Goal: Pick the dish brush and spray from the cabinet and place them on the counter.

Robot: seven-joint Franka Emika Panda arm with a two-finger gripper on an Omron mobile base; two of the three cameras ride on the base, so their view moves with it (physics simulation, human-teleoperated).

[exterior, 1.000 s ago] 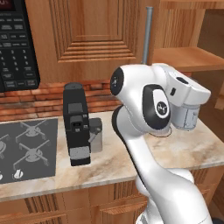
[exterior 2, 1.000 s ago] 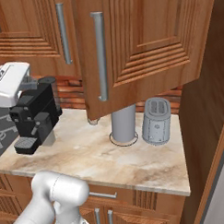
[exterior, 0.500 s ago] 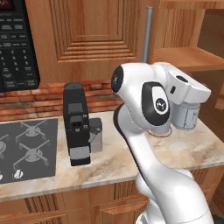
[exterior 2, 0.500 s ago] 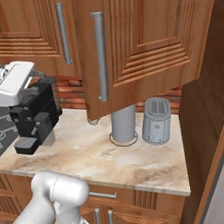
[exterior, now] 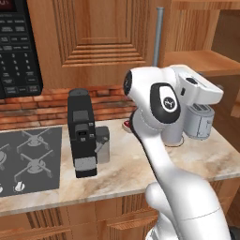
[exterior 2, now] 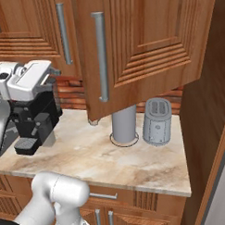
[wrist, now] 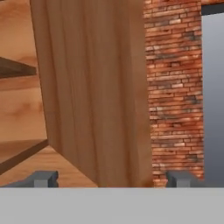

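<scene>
- Cabinet [exterior 2: 148,43] door hangs open before our gripper [wrist: 109,179], fingers apart, gripping nothing.
- Toaster [exterior 2: 157,121] and paper towel roll [exterior 2: 123,124] stand on counter [exterior 2: 102,154].

A: How many things do you count on the tabletop [exterior 2: 135,162]?

B: You have one coffee machine [exterior: 82,133], one toaster [exterior 2: 157,121] and one paper towel roll [exterior 2: 123,124].

A: And above?

B: You see two bar handles [exterior 2: 100,57] and one microwave [exterior: 16,47].
</scene>
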